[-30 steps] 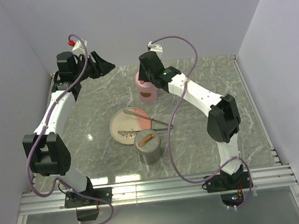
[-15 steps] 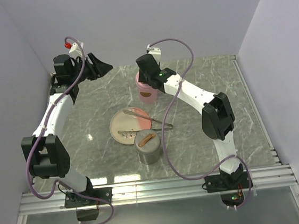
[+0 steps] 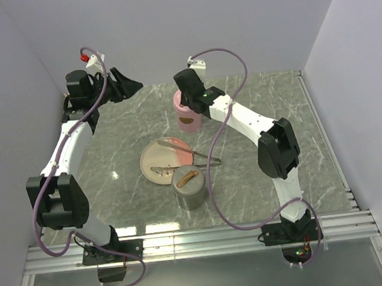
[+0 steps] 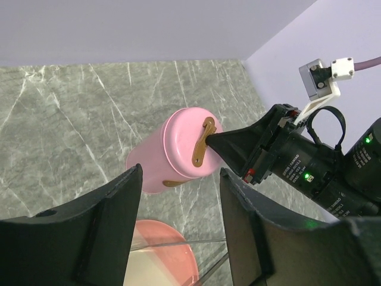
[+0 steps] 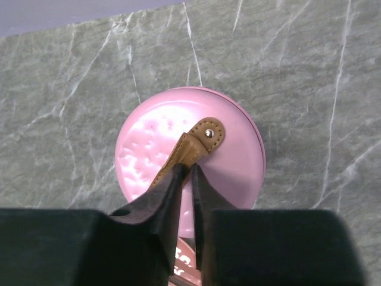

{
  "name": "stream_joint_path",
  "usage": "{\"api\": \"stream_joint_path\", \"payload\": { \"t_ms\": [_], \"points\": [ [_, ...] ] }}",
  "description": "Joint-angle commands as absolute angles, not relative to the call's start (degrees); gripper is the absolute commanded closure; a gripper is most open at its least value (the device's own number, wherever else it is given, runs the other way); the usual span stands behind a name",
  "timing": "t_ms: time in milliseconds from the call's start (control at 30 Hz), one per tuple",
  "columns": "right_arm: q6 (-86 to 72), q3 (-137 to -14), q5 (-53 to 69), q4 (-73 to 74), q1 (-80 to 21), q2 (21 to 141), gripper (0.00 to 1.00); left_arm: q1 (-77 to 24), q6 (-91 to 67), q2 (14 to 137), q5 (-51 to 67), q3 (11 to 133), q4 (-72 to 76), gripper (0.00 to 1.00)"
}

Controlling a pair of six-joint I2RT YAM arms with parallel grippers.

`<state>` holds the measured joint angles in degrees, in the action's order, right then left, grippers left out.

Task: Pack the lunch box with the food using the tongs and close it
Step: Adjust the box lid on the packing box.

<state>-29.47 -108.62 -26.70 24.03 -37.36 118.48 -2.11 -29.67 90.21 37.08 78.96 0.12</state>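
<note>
A grey-green marble table (image 3: 127, 122) sits boxed in by pale lilac walls. The right arm has swung in over the pink lunch box (image 3: 188, 119), which stands at the back of the table. The left arm has drawn back a little toward the rear left corner. The left gripper (image 4: 178, 173) hangs there with its jaws wide and nothing between them.

Nearer the front stands a grey tin (image 3: 190, 191), with the plate (image 3: 153, 162) just behind it. The tongs (image 3: 185, 152) lie untouched across the plate.

Over the last second the right gripper (image 5: 186, 173) has narrowed from half-open to a tight pinch on the tan strap (image 5: 193, 140) of the lunch box lid. The lid looks about to be lifted off, so packing has not begun. The food (image 3: 161, 169) shows only as a few brownish bits on the plate.
</note>
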Motion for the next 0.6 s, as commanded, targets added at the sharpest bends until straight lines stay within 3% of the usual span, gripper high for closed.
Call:
{"api": "stream_joint_path", "payload": {
  "t_ms": [0, 133, 567],
  "points": [
    [-27.9, -110.2, -28.0, 22.9, -37.2, 118.0, 0.89, -1.8, -29.9, 87.5, 38.6, 78.5, 2.8, 0.4],
    [-26.9, -109.8, -26.5, 22.8, -36.6, 116.2, 1.0, -1.8, -30.0, 87.5, 38.8, 77.7, 3.3, 0.4],
    [-22.6, -107.6, -19.4, 18.6, -34.5, 112.1, 1.0, -1.8, -30.0, 87.3, 38.9, 77.2, 3.5, 0.39]
  ]
}}
